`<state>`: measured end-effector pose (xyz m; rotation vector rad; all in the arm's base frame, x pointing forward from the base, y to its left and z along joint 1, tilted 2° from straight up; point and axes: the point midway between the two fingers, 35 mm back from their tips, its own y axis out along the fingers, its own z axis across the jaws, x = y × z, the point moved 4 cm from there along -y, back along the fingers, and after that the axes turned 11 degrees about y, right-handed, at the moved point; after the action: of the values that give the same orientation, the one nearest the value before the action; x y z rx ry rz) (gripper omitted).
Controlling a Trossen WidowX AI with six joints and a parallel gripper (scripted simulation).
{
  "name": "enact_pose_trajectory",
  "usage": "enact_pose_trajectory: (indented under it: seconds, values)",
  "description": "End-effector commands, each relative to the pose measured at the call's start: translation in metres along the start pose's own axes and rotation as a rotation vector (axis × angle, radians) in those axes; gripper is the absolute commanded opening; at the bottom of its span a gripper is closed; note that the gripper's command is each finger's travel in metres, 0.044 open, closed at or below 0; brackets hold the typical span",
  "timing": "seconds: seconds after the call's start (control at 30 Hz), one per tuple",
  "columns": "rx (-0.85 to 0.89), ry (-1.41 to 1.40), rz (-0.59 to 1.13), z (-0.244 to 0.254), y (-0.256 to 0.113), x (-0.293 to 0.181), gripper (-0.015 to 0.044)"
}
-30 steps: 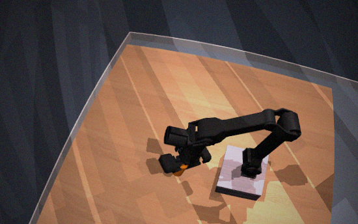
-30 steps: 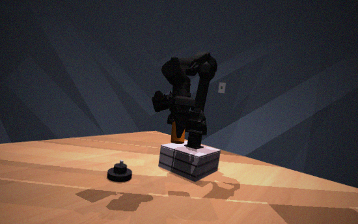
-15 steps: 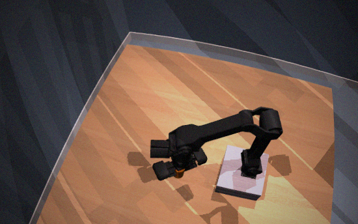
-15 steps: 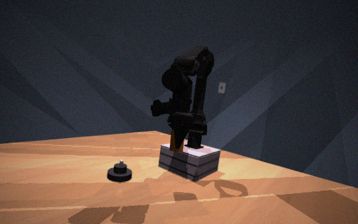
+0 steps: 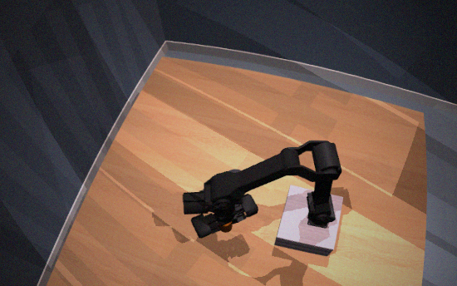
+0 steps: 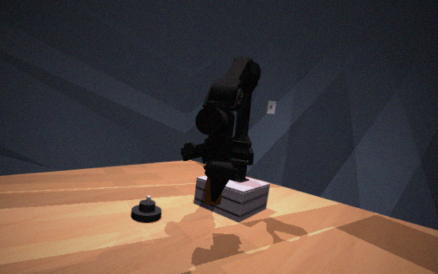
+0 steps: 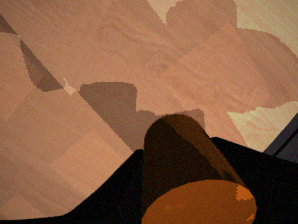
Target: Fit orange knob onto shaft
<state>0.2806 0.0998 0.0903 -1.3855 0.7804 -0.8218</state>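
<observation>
My gripper (image 7: 177,150) points down and is shut on the orange knob (image 5: 226,227) (image 6: 208,196) (image 7: 172,165). The knob hangs roughly upright above the table, in front of the pale block in the exterior view. Its smooth top face shows in the wrist view; its underside and hole are hidden. The round black pedestal (image 6: 146,216) stands on the table, left of the gripper in the exterior view, apart from the knob. Its short silver shaft (image 6: 149,198) points up; its flat side is too small to make out. The arm hides most or all of the pedestal in the top view.
The arm's base stands on a pale, dark-striped block (image 5: 287,226) (image 6: 255,203), right of the gripper in the top and exterior views. The wooden table (image 5: 166,125) (image 6: 60,231) carries the arm's shadows. A raised, pale-edged border (image 5: 109,137) runs along the table in the top view.
</observation>
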Motion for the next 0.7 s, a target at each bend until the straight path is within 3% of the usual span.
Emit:
enact_pose_trajectory:
  seconds: [0.0, 0.67]
  values:
    - [-0.007, 0.004, -0.006, 0.002, 0.018, 0.001, 0.0000]
    - [-0.037, 0.003, -0.012, 0.005, 0.101, 0.000, 0.0000]
